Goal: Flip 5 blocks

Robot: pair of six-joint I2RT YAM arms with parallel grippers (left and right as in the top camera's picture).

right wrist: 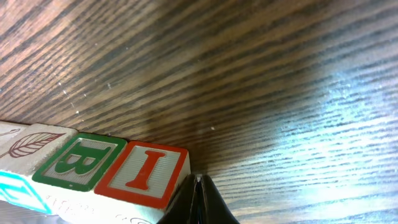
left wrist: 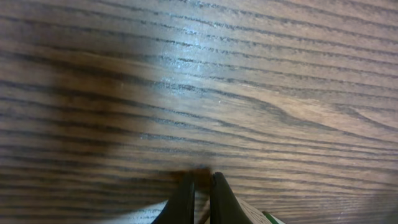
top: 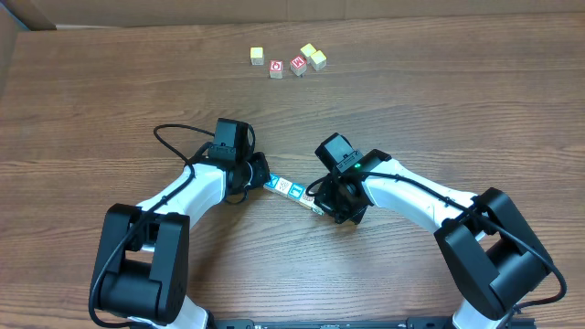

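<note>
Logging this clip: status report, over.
Left gripper shut, right gripper shut. Row of blocks lies between them; right tips beside the red I block. Loose cubes far off, nothing in the way.

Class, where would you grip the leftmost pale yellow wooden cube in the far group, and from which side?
Probably from above, fingers on two opposite upright faces of the pale yellow wooden cube. It sits flat, apart from the red-faced cube on its right, so all sides look free.

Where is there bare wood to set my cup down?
Bare table lies between the far cube cluster and the row of blocks, and toward both side edges. Crowded: that row, flanked by left gripper and right gripper.
</note>
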